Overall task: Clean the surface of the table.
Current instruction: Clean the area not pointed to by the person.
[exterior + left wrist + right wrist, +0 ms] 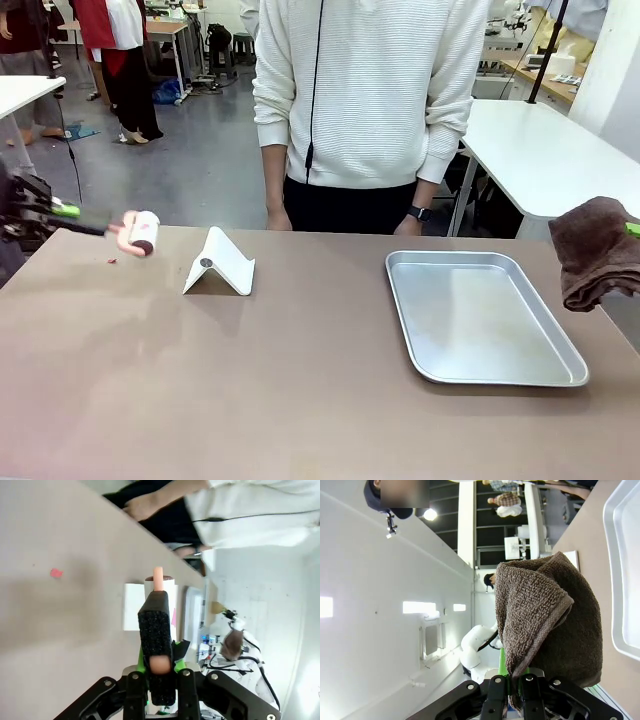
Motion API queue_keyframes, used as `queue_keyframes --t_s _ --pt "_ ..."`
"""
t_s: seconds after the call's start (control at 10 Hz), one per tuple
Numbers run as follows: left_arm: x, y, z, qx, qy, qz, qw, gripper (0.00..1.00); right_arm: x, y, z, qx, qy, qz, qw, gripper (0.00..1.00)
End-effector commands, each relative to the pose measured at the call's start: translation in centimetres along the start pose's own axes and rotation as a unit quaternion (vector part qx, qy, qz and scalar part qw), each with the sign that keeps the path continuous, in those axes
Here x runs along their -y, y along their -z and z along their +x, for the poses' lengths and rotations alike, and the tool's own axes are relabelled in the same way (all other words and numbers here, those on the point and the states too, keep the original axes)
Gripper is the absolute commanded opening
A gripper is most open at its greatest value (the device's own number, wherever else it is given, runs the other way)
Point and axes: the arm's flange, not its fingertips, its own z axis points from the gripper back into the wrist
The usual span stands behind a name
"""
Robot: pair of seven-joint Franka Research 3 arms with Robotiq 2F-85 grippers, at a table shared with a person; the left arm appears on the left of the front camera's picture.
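Observation:
The taupe-brown table [300, 390] spans the front view. At its far left my left gripper [60, 211] is shut on the pink handle [156, 627] of a lint roller [141, 233], whose white roll hovers just above the tabletop. A small pink scrap [112, 260] lies on the table by the roll and appears again as the pink scrap [56, 572] in the left wrist view. At the right edge my right gripper [631, 229] is shut on a folded brown towel [592, 250], held above the table; the towel [545, 625] hangs over the fingers.
A white folded stand [220, 265] sits left of centre. A shiny steel tray [480, 315] lies on the right half, below the towel. A person in a white sweater stands at the far edge, one hand [277, 217] and the other hand [408, 224] at the table's rim.

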Motion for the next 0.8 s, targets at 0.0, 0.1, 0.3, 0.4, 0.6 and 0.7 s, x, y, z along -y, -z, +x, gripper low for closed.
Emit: queue_keyframes --t_s 0.0,0.1,0.3,0.4,0.6,0.7 --pt "1.3 -5.1 -2.2 0.014 0.046 -0.061 0.997 0.22 -0.3 0.0 -0.1 -0.003 -0.004 0.001 1.000 0.07" --pt "0.5 -8.2 -2.4 -0.039 0.075 -0.046 0.995 0.22 -0.3 0.0 -0.1 -0.003 -0.004 0.001 1.000 0.07" --pt "-2.5 -11.6 -1.0 -0.013 0.070 -0.012 0.997 0.22 -0.3 0.0 -0.1 -0.003 -0.004 0.001 1.000 0.07" --pt "-4.0 -12.4 -0.6 0.001 0.056 0.000 0.998 0.22 -0.3 0.0 -0.1 -0.003 -0.004 0.001 1.000 0.07" --pt "-6.7 -12.3 0.1 0.033 0.034 0.042 0.998 0.22 -0.3 0.0 -0.1 -0.003 -0.004 0.001 1.000 0.07" --pt "-7.2 -11.9 0.5 0.050 0.039 0.049 0.997 0.22 -0.3 0.0 -0.1 -0.003 -0.004 0.001 1.000 0.07"
